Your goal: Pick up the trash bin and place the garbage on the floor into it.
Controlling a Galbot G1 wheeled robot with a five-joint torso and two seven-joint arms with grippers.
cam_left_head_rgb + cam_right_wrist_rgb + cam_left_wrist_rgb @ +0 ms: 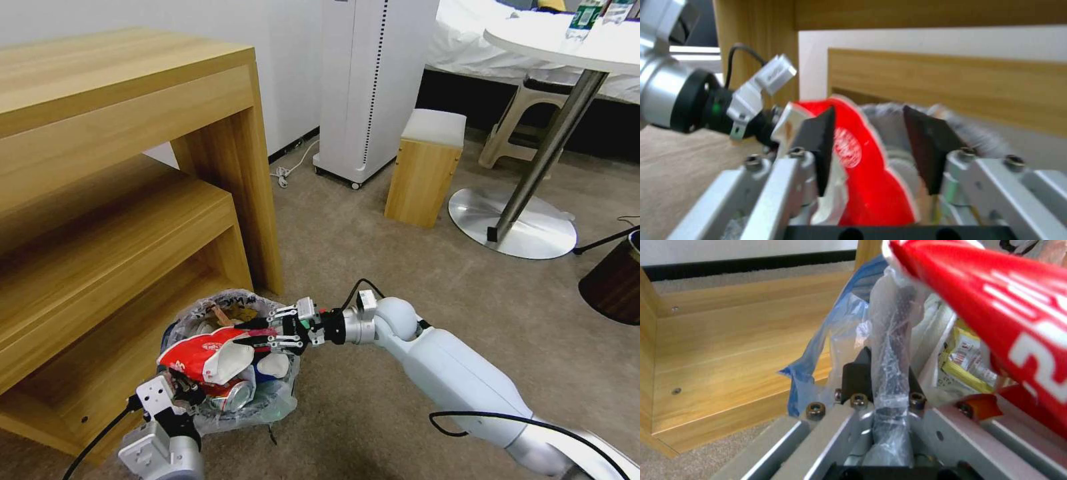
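The trash bin (277, 400), blue and lined with a crinkly whitish bag, hangs just above the beige floor (373, 267) beside the wooden shelf, heaped with garbage. My left gripper (183, 390) is shut on its near rim; the left wrist view shows the pads (858, 376) pinching the bag-covered rim (889, 340). A crushed red-white paper cup (207, 357) lies on top of the heap. My right gripper (257, 335) reaches over the bin from the right, open, with the cup (862, 160) between its fingers (929, 150) and against one pad. A yellow wrapper (965, 360) lies inside.
A low wooden shelf unit (133, 200) stands close on the left. Farther off are a white appliance (373, 87), a wooden stool (427, 167), the round table's metal base (513, 227) and a dark brown bin (613, 280). Open carpet lies to the right.
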